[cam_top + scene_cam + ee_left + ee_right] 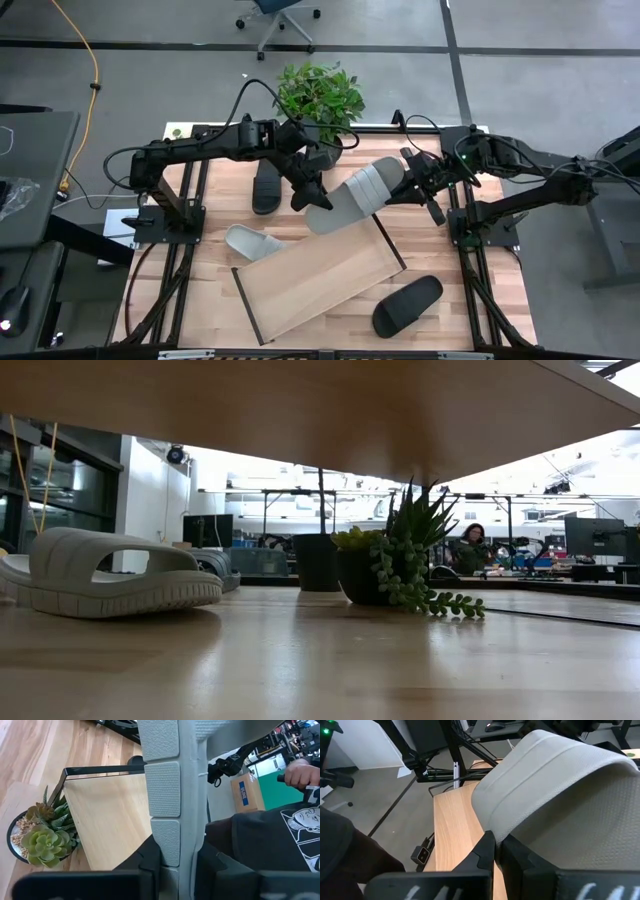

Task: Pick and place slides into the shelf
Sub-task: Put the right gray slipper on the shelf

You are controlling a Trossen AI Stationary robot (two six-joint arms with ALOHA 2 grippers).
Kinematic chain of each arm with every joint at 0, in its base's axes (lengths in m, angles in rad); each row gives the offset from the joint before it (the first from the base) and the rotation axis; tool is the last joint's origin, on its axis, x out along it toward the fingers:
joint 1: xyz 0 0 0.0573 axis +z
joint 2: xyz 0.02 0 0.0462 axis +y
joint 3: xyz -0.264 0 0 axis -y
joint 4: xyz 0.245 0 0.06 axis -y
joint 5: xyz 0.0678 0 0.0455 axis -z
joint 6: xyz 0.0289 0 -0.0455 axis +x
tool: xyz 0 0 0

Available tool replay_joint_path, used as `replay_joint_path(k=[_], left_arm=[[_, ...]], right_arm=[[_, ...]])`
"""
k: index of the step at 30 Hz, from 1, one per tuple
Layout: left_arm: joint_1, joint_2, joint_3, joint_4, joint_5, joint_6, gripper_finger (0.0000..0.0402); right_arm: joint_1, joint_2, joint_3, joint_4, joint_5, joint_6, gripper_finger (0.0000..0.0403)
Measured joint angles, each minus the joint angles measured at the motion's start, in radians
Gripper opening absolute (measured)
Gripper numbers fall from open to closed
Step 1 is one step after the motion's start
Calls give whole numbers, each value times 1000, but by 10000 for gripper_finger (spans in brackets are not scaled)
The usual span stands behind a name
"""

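A light grey slide (355,195) hangs in the air above the shelf's far edge, between my two grippers. My left gripper (308,195) is shut on its heel end, my right gripper (408,188) on its strap end. The shelf (320,275) is a light-wood tray with dark edges, lying askew at mid table. A second grey slide (250,240) rests sole-down by the shelf's left corner. One black slide (268,185) lies behind the left part of the shelf and another (408,305) lies near its right end. My left gripper (175,862) pinches the grey slide's sole at its heel end (167,845), one finger on either side, the ribbed side wall facing the camera. The fingers slant down from the table's left. The slide is lifted clear. My right gripper (497,852) is shut at the slide's strap end, coming from the table's right and slanting down. The ridged strap (555,785) bulges over the fingers and hides the place of contact. That end is clear of the table.
A leafy plant (320,95) stands at the table's far edge. A small succulent pot (45,837) sits beside a shelf corner. A person in a dark shirt (270,840) stands beyond the table.
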Motion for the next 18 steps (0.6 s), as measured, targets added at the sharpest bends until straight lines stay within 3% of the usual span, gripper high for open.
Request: replay_joint_path(k=[8,11,18], left_arm=[[0,0,0,0,-1,1,66],[0,0,0,-1,-8,2,72],[0,0,0,-12,-28,14,47]], right_arm=[[-4,-4,0,1,0,33,10],[-24,-19,0,3,1,63,34],[-90,-90,0,39,19,117,103]])
